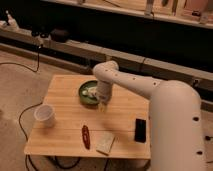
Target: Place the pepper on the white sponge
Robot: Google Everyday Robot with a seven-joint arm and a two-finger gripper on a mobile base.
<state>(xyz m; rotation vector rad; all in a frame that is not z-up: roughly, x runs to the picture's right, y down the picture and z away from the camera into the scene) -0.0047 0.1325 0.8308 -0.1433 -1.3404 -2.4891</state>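
Observation:
The pepper (85, 136), a slim dark red chili, lies on the wooden table (65, 90) near the front edge, left of centre. The white sponge (105, 143), a flat off-white pad, lies just right of it, a short gap apart. My gripper (102, 106) hangs from the white arm above the table's middle, beside the green bowl, behind the pepper and sponge and well apart from both. It holds nothing that I can see.
A green bowl (89, 93) with pale pieces inside stands at the table's back middle. A white cup (44, 115) stands at the left. A black rectangular block (140, 129) lies at the right. My white arm body fills the right foreground. Cables run on the floor at left.

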